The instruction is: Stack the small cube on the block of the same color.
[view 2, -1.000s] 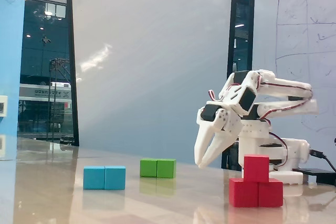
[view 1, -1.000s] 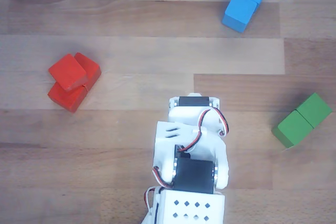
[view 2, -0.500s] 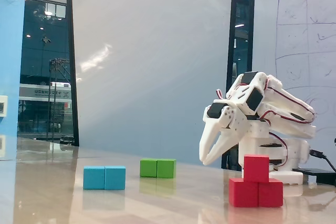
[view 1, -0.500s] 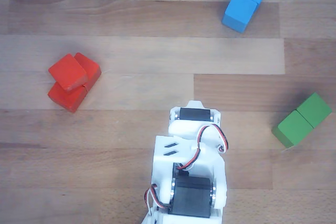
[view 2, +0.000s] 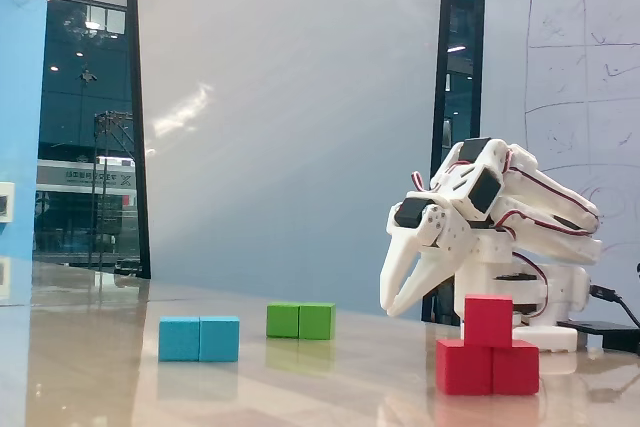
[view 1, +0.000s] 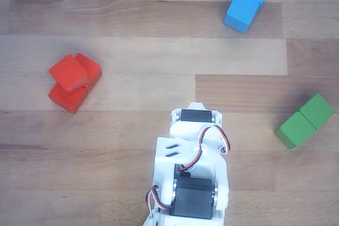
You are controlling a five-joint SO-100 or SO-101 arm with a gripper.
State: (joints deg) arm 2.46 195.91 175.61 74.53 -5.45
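The small cube (view 2: 488, 320) is sitting on top of the block (view 2: 488, 368), roughly centred over its seam in the fixed view and turned a little off the block's line in the other view (view 1: 69, 72), where the block (view 1: 74, 91) is showing beneath and beside it. Nothing is touching the cube. The gripper (view 2: 390, 305) is hanging in the air to the left of the stack in the fixed view, above the table (view 2: 300, 387) and clear of the cube, its two white fingers (view 2: 405, 269) pointing down and lying close together with only a thin gap between them, holding nothing. Farther from the stack, a green block (view 2: 300, 321) and a blue block (view 2: 199, 338) are resting apart on the wooden surface.
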